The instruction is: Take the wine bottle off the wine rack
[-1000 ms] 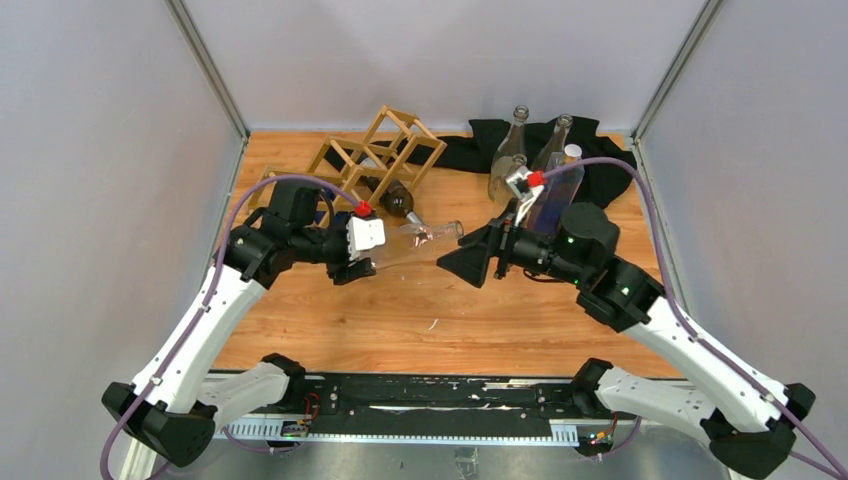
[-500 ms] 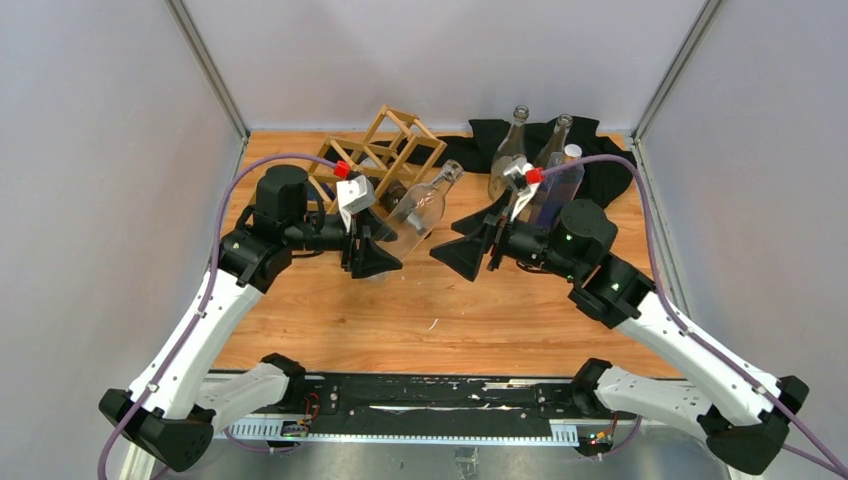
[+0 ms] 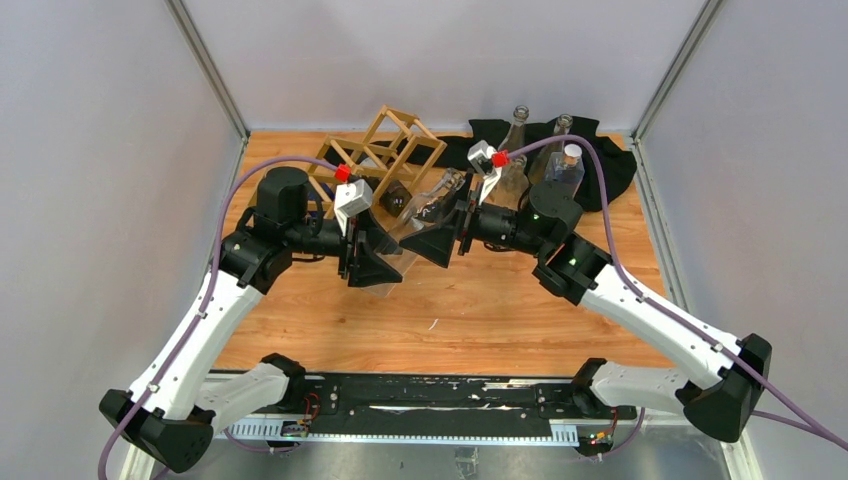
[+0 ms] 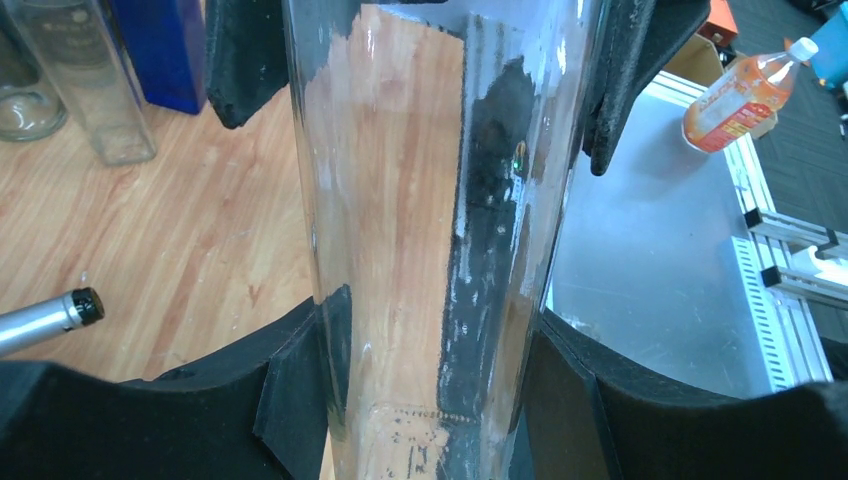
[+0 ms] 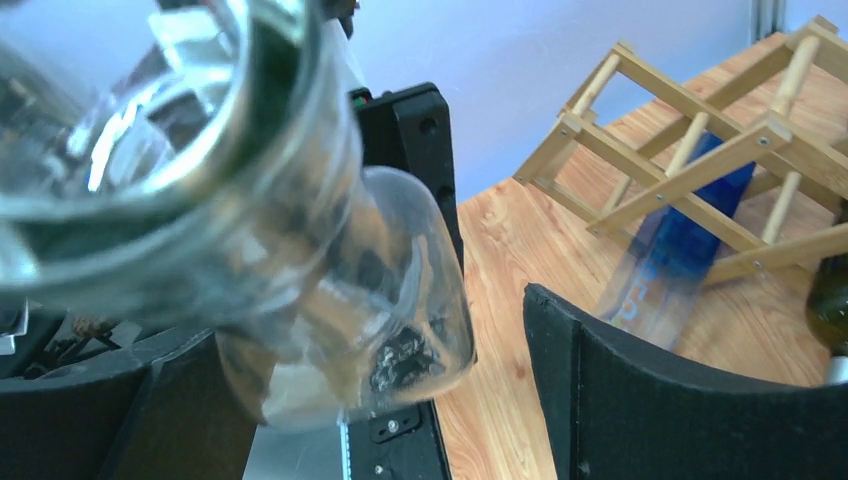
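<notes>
My left gripper [image 4: 429, 306] clenches the clear wine bottle [image 4: 420, 250] between its fingers. My right gripper [image 5: 400, 395] is spread wide, fingers straddling the bottle's neck. The wine rack [image 5: 765, 130] sits beyond the fingertips.

The wine rack [image 5: 768, 130] is pale natural wood, the wine bottle [image 4: 420, 200] clear glass, a second bottle [image 5: 680, 235] deep blue, the cloth [image 3: 608, 172] black, the bench [image 3: 480, 300] orange-brown, grained.

Bright even light, faint shadows; wine bottle [image 5: 170, 130] blurred close-up w/ glare
</notes>
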Robot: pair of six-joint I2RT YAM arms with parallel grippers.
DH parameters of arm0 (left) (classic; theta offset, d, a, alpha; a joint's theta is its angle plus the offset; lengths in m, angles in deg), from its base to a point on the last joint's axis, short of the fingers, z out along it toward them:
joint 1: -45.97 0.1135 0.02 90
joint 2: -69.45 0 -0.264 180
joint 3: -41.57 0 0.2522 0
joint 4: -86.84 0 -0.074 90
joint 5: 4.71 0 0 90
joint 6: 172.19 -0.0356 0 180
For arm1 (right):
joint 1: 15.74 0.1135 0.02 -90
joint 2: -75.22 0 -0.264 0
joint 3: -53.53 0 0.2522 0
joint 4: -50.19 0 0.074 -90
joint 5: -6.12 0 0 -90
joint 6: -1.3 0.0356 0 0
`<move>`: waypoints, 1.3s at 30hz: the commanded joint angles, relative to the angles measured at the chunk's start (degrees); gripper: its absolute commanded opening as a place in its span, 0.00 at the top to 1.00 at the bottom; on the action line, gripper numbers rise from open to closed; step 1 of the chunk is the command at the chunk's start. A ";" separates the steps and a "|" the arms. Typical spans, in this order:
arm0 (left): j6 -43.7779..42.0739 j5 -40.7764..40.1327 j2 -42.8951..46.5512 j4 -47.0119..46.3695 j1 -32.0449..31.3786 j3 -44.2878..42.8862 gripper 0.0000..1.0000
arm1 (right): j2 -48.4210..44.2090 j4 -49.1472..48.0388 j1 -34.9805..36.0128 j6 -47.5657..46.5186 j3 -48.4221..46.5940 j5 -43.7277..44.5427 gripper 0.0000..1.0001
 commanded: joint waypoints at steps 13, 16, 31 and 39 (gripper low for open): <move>-10.35 -10.58 -5.18 16.67 -0.18 -11.07 0.00 | -1.08 13.05 0.14 -9.14 -7.33 4.71 1.00; -11.87 -14.15 -7.80 20.86 0.98 -14.81 0.00 | -2.39 19.82 -0.78 -12.74 -8.88 10.36 1.00; -16.83 -38.22 -18.77 35.87 7.45 -30.15 0.00 | 1.23 29.47 -5.12 -24.29 -13.77 25.84 1.00; -13.98 -46.34 -20.99 35.70 12.45 -35.04 0.00 | 12.48 27.76 -9.56 -25.49 -18.79 28.31 1.00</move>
